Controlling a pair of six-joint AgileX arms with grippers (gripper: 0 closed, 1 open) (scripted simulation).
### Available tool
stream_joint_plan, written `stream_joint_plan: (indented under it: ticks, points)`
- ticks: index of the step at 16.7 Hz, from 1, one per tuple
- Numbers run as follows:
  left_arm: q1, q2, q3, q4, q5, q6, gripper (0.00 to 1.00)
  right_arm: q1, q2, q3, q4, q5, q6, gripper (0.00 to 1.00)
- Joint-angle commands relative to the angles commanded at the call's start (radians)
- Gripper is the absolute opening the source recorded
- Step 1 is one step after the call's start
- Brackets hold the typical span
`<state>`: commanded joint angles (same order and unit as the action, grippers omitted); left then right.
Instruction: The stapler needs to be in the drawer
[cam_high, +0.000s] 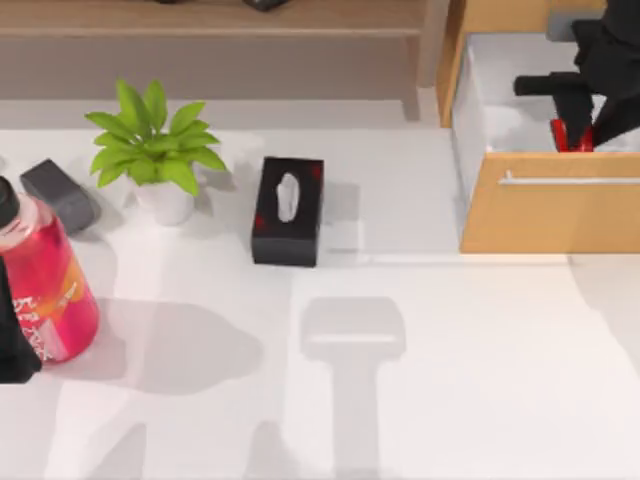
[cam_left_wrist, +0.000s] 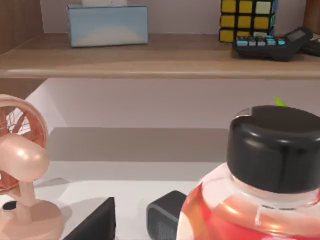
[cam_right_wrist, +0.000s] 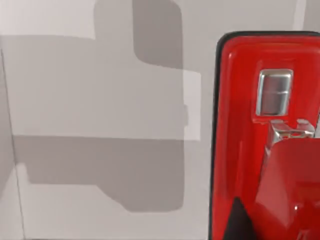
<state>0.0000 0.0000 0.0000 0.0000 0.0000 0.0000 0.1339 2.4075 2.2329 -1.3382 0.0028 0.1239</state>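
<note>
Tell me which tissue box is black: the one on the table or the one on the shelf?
The tissue box on the table, beside the potted plant, is black with red marks. The one on the shelf is pale blue.

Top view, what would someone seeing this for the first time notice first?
Probably the open drawer at the table's right rear, with the right end effector reaching into it over a red stapler. Next, the big pink bottle at the left edge, and the green plant beside a black tissue box mid-table.
</note>
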Motion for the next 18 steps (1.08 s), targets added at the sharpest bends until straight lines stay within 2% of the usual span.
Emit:
stream_joint_plan:
  ticks: [5, 18]
  points:
    - [0.000, 0.000, 0.000, 0.000, 0.000, 0.000, 1.00, 0.001, 0.067, 0.049, -0.064, 0.002, 0.032, 0.00]
    - [0.000, 0.000, 0.000, 0.000, 0.000, 0.000, 1.00, 0.001, 0.065, 0.005, -0.023, 0.002, 0.032, 0.00]
